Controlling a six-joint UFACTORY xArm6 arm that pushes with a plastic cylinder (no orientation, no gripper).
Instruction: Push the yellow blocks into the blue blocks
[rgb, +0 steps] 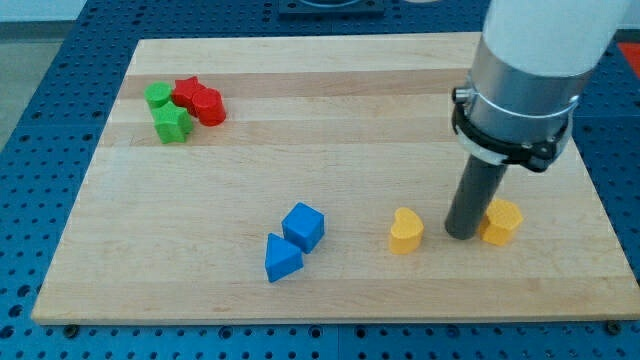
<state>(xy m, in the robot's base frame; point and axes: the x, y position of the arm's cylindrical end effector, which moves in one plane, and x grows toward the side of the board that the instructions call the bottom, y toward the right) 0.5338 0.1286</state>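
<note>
My tip (462, 234) rests on the board at the lower right, between the two yellow blocks. A yellow heart-shaped block (405, 231) lies just to the tip's left, a small gap apart. A yellow hexagonal block (502, 221) sits right against the rod's right side, partly hidden by it. A blue cube (304, 226) and a blue triangular block (282, 258) lie touching each other left of the heart, near the view's bottom centre.
The wooden board (330, 100) lies on a blue perforated table. At its upper left sit two green blocks (171, 124) (157, 96) and two red blocks (208, 106) (186, 91) clustered together. The arm's white and grey body (525, 80) looms over the right side.
</note>
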